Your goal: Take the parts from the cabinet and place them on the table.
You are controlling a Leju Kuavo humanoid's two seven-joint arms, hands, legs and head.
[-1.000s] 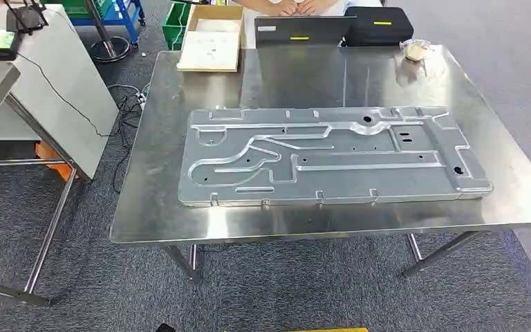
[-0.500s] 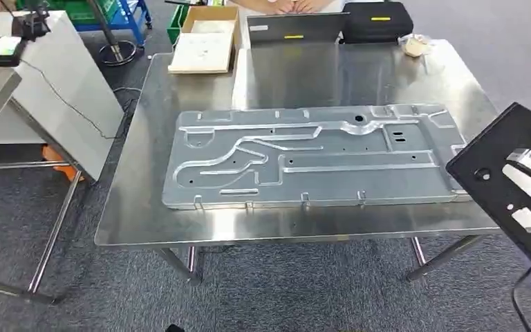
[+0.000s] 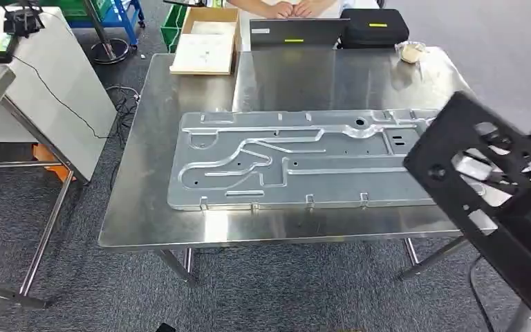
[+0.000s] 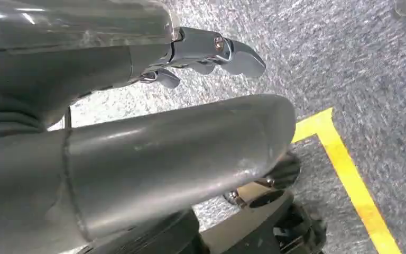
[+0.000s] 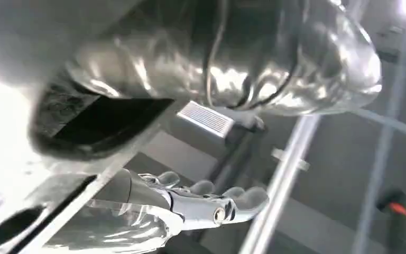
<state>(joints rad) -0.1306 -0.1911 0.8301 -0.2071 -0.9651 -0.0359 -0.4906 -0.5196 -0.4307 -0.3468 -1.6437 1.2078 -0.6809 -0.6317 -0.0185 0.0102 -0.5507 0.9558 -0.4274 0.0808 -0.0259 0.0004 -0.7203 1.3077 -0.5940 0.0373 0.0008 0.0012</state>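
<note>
**Black part coming in over the bench's right end**

Black part (image 3: 484, 200), a flat perforated panel, is hanging tilted at the near right of the head view, its upper corner overlapping the right end of the bench (image 3: 180, 214). The right robot hand (image 5: 201, 203) is gripping it: in the right wrist view the fingers are curling under a dark flat edge, so I judge the hold to be on one side only. The left robot hand (image 4: 211, 53) is hanging over grey carpet beside a yellow floor line (image 4: 349, 174), fingers loosely curled and carrying nothing.

Further in, a large grey stamped plate (image 3: 304, 159) is lying across most of the bench. The main risk, as I judge it, is the panel's leading corner catching this plate's raised rim, or the panel slipping from a one-sided grip while tilted. Bare bench surface is showing mainly behind the plate and in a narrow strip along the near edge.

At the far edge a cardboard box (image 3: 207, 41), a laptop (image 3: 297, 31), a black case (image 3: 373, 28) and a person's hands (image 3: 294, 8) are sitting well apart from the panel.
</note>
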